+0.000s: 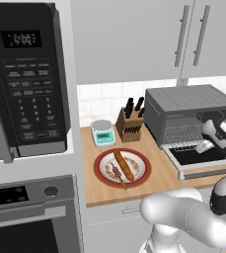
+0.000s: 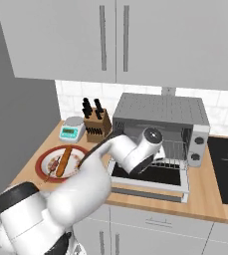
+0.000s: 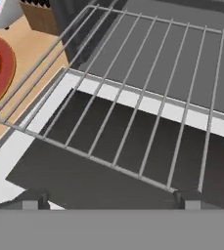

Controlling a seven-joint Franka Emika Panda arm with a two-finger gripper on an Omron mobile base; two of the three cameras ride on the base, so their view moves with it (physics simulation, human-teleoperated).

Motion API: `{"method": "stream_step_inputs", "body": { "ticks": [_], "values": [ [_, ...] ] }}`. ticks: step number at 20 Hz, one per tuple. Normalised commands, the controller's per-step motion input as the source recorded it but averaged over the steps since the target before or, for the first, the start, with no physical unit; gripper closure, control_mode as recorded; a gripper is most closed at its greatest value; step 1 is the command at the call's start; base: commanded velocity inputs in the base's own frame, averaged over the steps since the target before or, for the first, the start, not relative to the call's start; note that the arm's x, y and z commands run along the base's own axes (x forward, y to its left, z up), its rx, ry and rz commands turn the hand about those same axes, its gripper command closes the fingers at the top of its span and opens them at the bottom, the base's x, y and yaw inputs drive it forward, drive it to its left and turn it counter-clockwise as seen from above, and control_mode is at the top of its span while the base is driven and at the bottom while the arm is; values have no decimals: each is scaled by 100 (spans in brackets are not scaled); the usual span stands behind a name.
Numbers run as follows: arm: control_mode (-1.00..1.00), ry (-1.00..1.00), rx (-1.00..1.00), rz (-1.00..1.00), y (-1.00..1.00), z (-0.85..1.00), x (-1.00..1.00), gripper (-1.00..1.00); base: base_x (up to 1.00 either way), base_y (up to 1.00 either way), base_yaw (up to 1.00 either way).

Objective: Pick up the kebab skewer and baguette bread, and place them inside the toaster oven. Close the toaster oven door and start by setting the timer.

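Toaster oven (image 1: 191, 111): door (image 2: 150, 180) folded down flat, wire rack (image 3: 147, 97) pulled out. Gripper (image 3: 111, 197): over the door, fingers spread, empty. Baguette bread (image 1: 124, 164) and kebab skewer (image 1: 117, 174): side by side on the red-rimmed plate (image 1: 100, 174), leftward of the gripper, long axes running front-to-back

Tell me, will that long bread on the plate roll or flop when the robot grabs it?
The baguette bread looks rounded, so a push might roll it against the kebab skewer beside it. It probably stays stiff when lifted, though gripped off-center it may tilt. The plate rim should contain it.
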Motion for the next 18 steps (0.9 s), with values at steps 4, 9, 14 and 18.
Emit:
{"method": "stream_step_inputs", "body": {
  "ticks": [4, 9, 14, 18],
  "values": [
    [-100, 0, 0, 12, 86, 77, -100, -100, 0, 0, 0],
    [-100, 0, 0, 3, 100, 35, -65, -100, 0, 0, 0],
    [-100, 0, 0, 0, 100, 9, -16, -100, 0, 0, 0],
    [-100, 2, 0, -2, 100, 4, 18, -100, 0, 0, 0]
  ]
}}
